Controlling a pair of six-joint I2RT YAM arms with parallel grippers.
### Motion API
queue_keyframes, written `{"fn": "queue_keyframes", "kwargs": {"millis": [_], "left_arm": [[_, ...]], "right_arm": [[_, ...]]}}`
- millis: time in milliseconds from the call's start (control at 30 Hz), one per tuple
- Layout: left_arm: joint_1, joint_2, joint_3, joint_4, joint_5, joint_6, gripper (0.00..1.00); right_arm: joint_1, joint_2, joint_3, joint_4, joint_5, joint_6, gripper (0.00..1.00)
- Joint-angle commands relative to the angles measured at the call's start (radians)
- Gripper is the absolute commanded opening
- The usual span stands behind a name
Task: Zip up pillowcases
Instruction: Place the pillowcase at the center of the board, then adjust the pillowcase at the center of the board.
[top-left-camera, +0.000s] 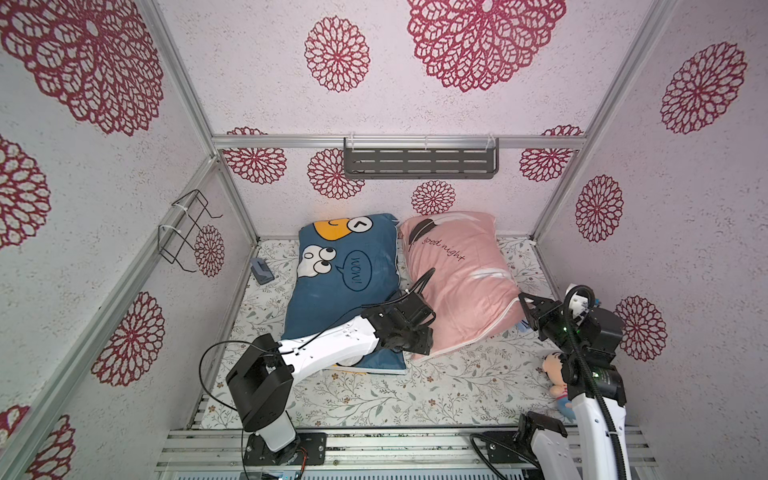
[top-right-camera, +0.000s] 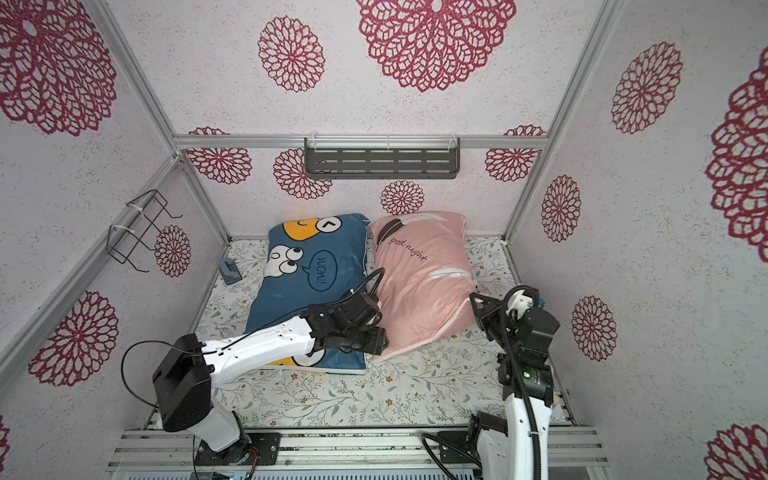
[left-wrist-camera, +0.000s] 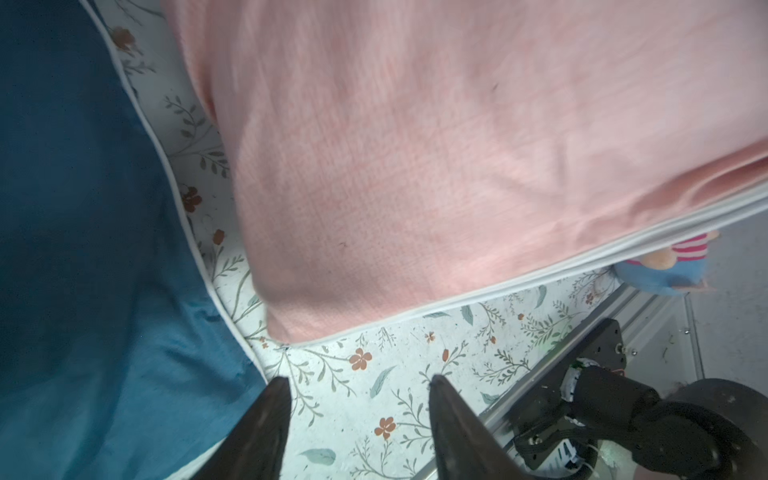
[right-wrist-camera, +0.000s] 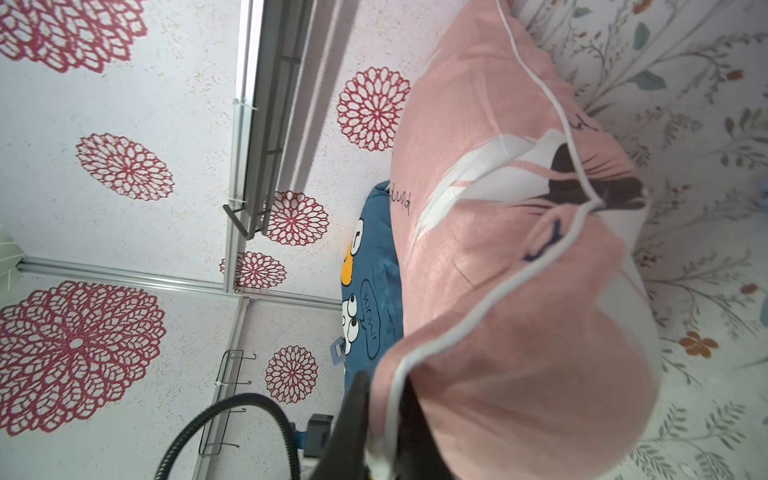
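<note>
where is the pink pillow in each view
Top view: pink pillow right of centre.
Top view: pink pillow just right of centre.
Left wrist: close up, filling most of the picture.
Right wrist: close up, piped corner nearest.
Shared landmark: blue pillow beside it.

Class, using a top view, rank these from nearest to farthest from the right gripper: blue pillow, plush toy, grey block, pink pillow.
Measured from the right gripper:
1. pink pillow, its edge is right at the jaws.
2. plush toy, close by, on the robot's side.
3. blue pillow, beyond the pink one, to the left.
4. grey block, far left.
</note>
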Motion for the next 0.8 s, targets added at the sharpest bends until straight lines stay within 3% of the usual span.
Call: {"fn": "queue_keyframes", "kwargs": {"millis": [0, 67, 200, 333, 467, 600, 767], "left_arm": [[0.051, -0.063, 0.015, -0.038, -0.062, 0.046, 0.62], [0.091, -0.108, 0.014, -0.071, -0.102, 0.068, 0.63], [0.197, -0.221, -0.019, -0.114, -0.186, 0.108, 0.64], [0.315, -0.319, -0.093, -0.096, -0.322, 0.139, 0.67], [0.44, -0.392, -0.178, -0.046, -0.544, 0.178, 0.75], [0.61, -0.453, -0.268, 0.075, -0.657, 0.232, 0.81], [0.811, -0.526, -0.384, 0.222, -0.677, 0.303, 0.86]], "right_arm": [[0.0, -0.002, 0.084, -0.195, 0.065, -0.195, 0.66], [-0.001, 0.022, 0.137, -0.29, 0.123, -0.286, 0.85], [0.001, 0.073, 0.208, -0.339, 0.229, -0.426, 0.99], [0.005, 0.19, 0.25, -0.279, 0.377, -0.538, 0.99], [0.005, 0.404, 0.262, -0.165, 0.505, -0.637, 0.99], [0.006, 0.638, 0.296, 0.005, 0.463, -0.669, 0.99], [0.028, 0.898, 0.422, 0.101, 0.384, -0.704, 0.99]]}}
